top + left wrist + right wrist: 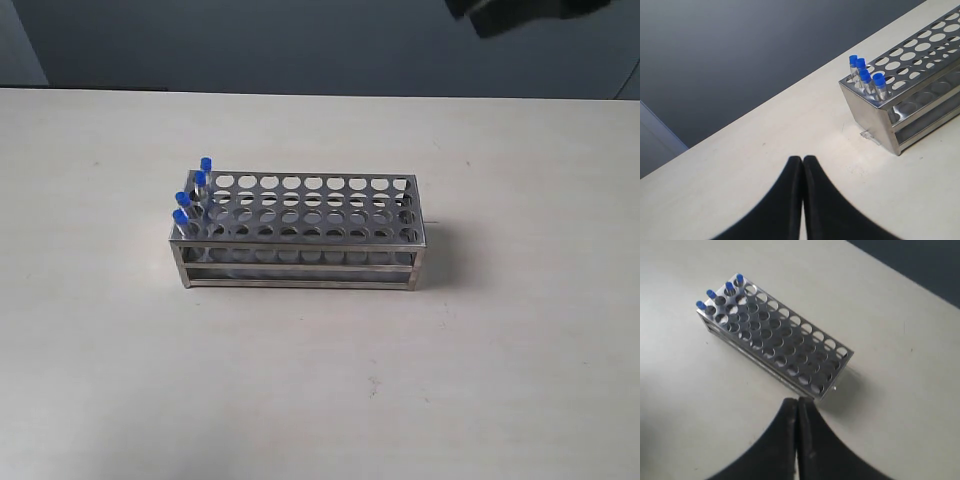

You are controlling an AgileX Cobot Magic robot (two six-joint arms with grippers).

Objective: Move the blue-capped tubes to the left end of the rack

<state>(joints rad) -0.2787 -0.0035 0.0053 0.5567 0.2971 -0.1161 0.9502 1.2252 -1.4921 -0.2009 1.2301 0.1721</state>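
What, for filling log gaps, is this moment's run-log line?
tubes: four, left end of rack | left gripper: shut, empty | right gripper: shut, empty

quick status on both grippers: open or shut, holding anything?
Left gripper: closed, holding nothing.
Right gripper: closed, holding nothing.

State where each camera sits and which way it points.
Exterior: off the arms, looking down across the table at the rack; only a dark robot part at the top edge.
Left wrist: behind the shut left gripper, facing the rack's tube end.
Right wrist: above the shut right gripper, looking down on the rack.
All share the blue-capped tubes.
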